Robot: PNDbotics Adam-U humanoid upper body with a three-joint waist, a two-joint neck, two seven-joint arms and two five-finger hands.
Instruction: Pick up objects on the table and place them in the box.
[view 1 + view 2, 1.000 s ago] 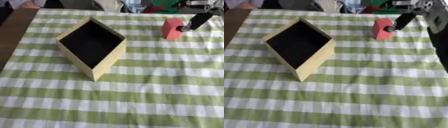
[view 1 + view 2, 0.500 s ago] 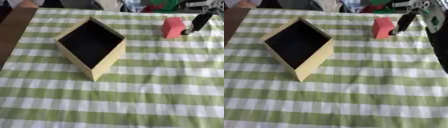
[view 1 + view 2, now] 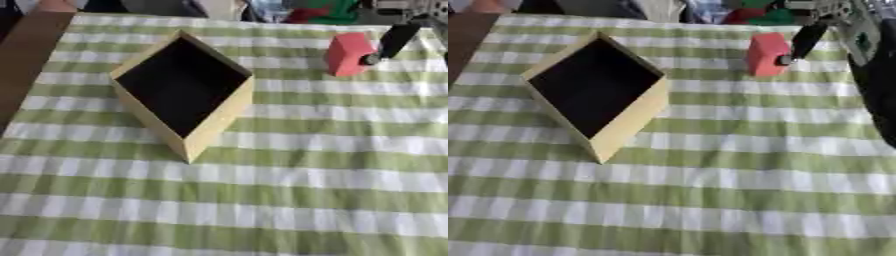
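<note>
The right eye view alone shows the right hand's point(image 3: 822, 22) silver wrist. At upper right, one straight finger point(image 3: 392, 42) touches the red block point(image 3: 347, 53); nothing grasped. The box point(image 3: 185, 92) stands centre-left.

Red block point(image 3: 348, 53), tan box point(image 3: 213, 123), green-checked cloth point(image 3: 306, 175)

right hand point(image 3: 802, 42): black finger, pale tip | arm: black, seemingly silver joints
</note>
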